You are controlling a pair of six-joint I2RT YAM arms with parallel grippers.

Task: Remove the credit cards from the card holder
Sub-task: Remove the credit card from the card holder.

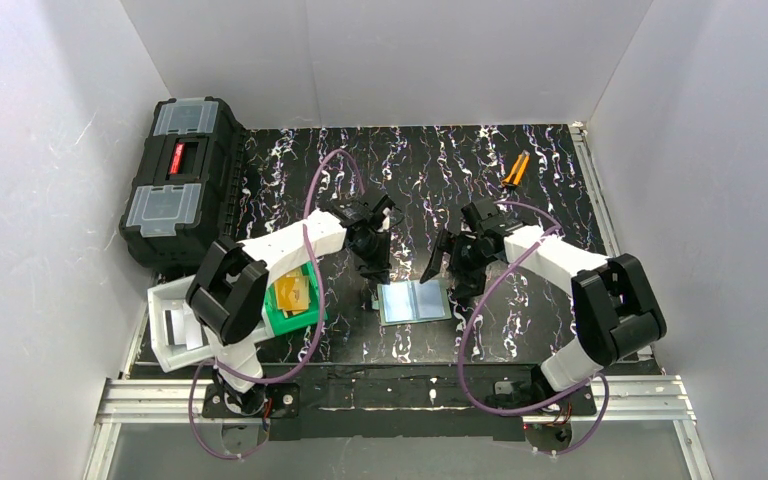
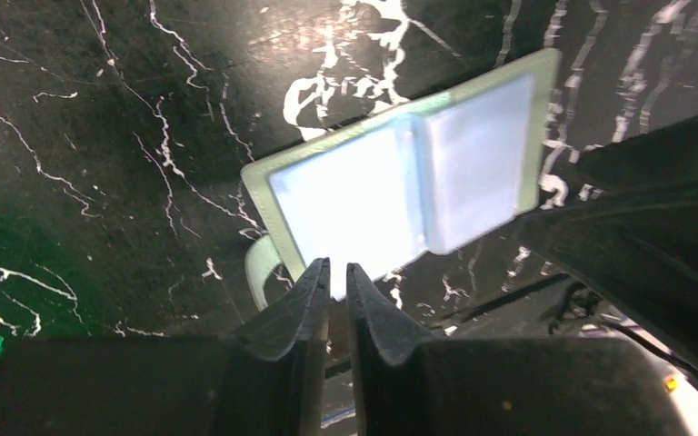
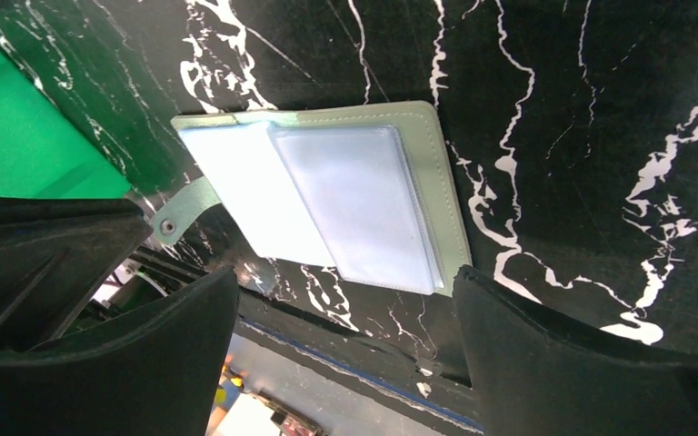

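Observation:
The card holder [image 1: 415, 300] lies open and flat on the black marbled table, its pale blue-grey pockets facing up; no card shows in them. It also shows in the left wrist view [image 2: 409, 182] and the right wrist view [image 3: 327, 200]. Gold-orange credit cards [image 1: 292, 293] lie in the green bin [image 1: 305, 318]. My left gripper [image 1: 379, 266] hovers just beyond the holder's left far corner, its jaws [image 2: 337, 270] shut with only a slit and empty. My right gripper [image 1: 448, 268] hovers over the holder's right far edge, open and empty [image 3: 345, 291].
A white bin [image 1: 172, 335] stands left of the green bin, which also shows in the right wrist view [image 3: 27, 136]. A black toolbox [image 1: 182, 180] sits at the back left. An orange-handled tool [image 1: 515, 170] lies at the back right. The holder's snap strap [image 3: 177, 218] sticks out on its left.

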